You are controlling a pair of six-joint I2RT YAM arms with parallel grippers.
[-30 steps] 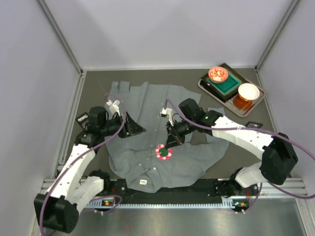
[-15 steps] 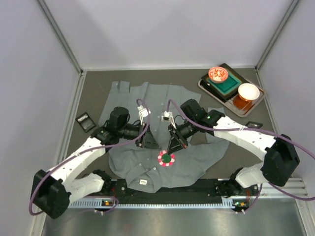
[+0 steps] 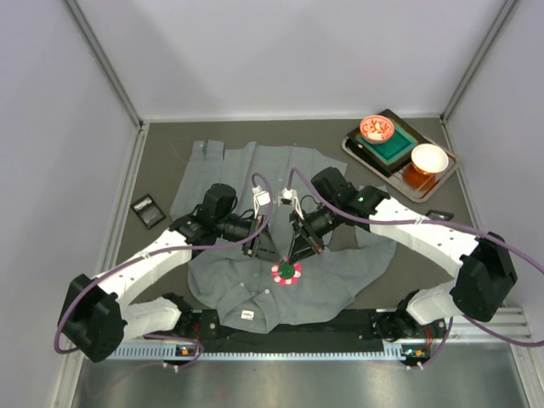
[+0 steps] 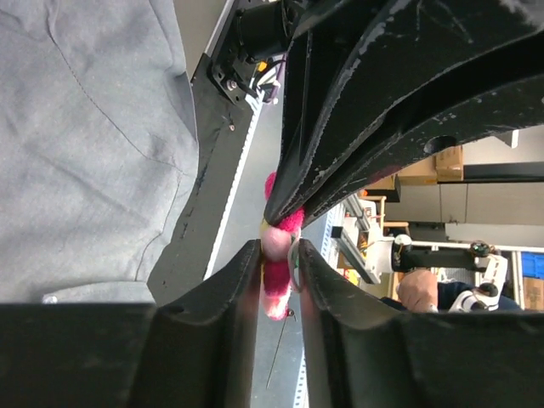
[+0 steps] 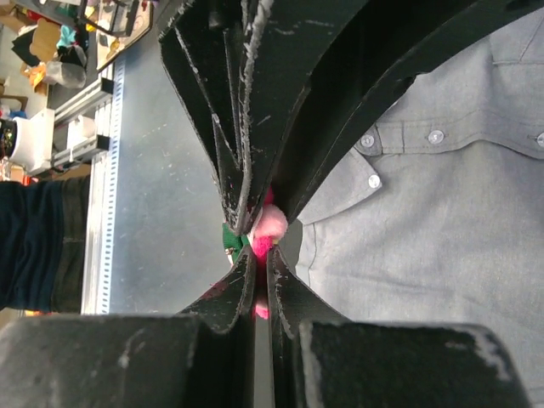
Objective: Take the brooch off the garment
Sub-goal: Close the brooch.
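Both arms crowd onto one spot just below the middle of the overhead view. There the fluffy pink, petal-edged brooch with a green centre (image 3: 286, 272) is held by the right gripper in the air above the large grey button-up shirt (image 3: 340, 276). The shirt lies spread flat on the dark worktop (image 3: 161, 157).

The right end effector (image 3: 294, 255) comes down from the upper right. Its fingers are clenched to a thin wedge and the tips seem to nip the brooch's pink edge (its own wrist camera shows pink fluff right at the tips). My guess is that it steadies the ornament.

The left end effector (image 3: 274, 257) arrives from the left, and its two fingers straddle the brooch. In its wrist view they press against the pink body on either side, so it looks like a grasp on the brooch, not a loose hover.

The brooch is clear of the cloth, so removal is already done. Even with two grips this close together, a pull would not lift the fabric along with it.
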